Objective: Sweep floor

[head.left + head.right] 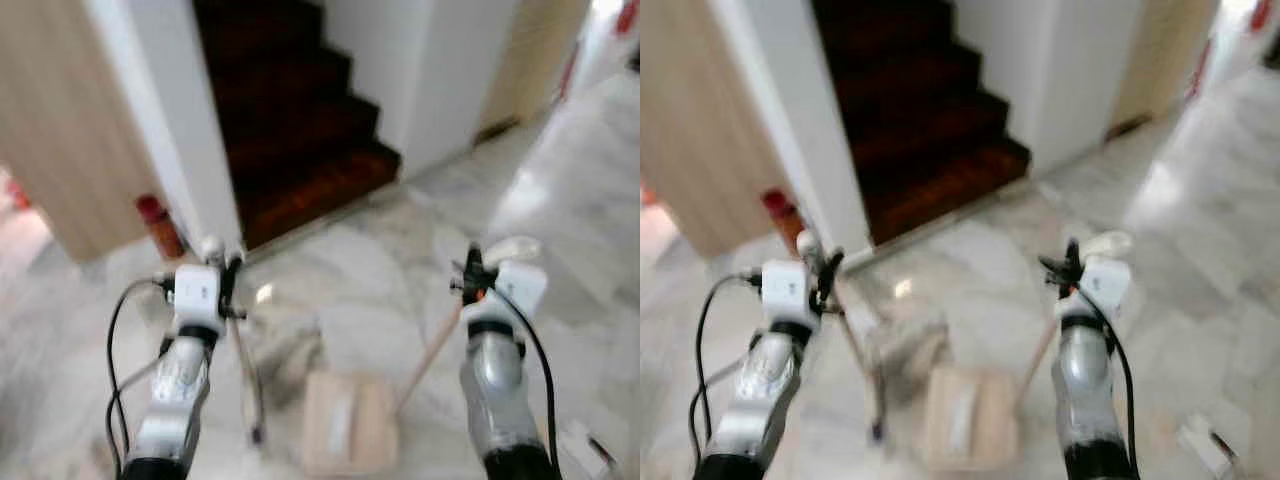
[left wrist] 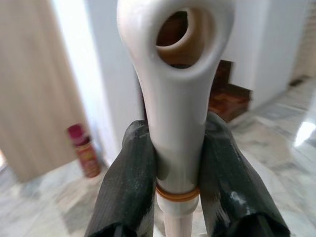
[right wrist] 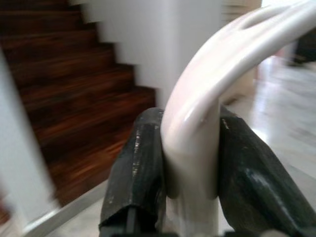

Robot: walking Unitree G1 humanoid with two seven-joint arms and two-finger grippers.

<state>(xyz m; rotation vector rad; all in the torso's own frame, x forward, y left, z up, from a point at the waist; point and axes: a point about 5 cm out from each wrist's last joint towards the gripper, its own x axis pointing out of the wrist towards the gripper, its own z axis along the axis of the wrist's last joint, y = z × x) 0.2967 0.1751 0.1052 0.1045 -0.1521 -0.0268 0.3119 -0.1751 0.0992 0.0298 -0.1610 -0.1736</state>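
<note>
Pale marble floor runs up to a dark wooden staircase between white walls; head views are blurred. Left gripper pinches the white plastic broom handle with a round hanging hole between both black fingers, just above an orange ring. Right gripper clamps the curved cream plastic dustpan handle the same way. Beige dustpan tray rests on the floor between the arms. Red canister stands beside the wall's corner.

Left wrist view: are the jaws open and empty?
No, the left gripper is clamped on a white handle with a hanging hole.
</note>
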